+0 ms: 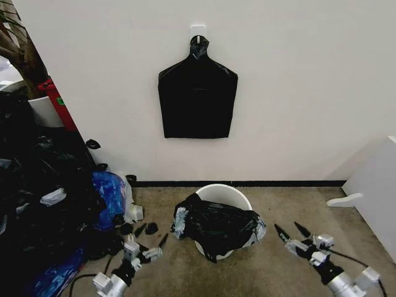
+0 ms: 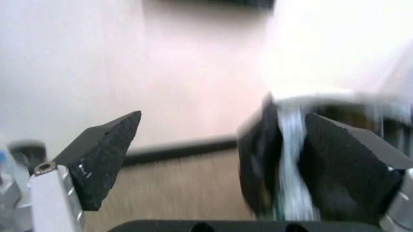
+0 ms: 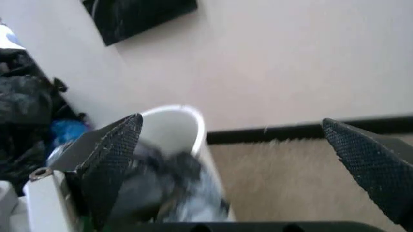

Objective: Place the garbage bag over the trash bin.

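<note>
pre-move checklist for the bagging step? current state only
1. Garbage bag on trash bin: not ok, draped over the near part, far rim bare.
2. Left gripper open: ok, empty, beside the bin's left.
3. Right gripper open: ok, empty, to the bin's right.
4. Bin upright: ok.
5. Bag heap apart from the bin: ok, lying to its left.
6. Bag mouth open over the rim: not ok.

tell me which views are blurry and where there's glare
Head view: sharp, soft even light, glare patches on the crinkled glossy black garbage bag draped over the round white plastic trash bin. Left wrist view: smeared by motion blur, the bin's rim streaked. Right wrist view: wall smeared, bag blurred near the open right gripper.
</note>
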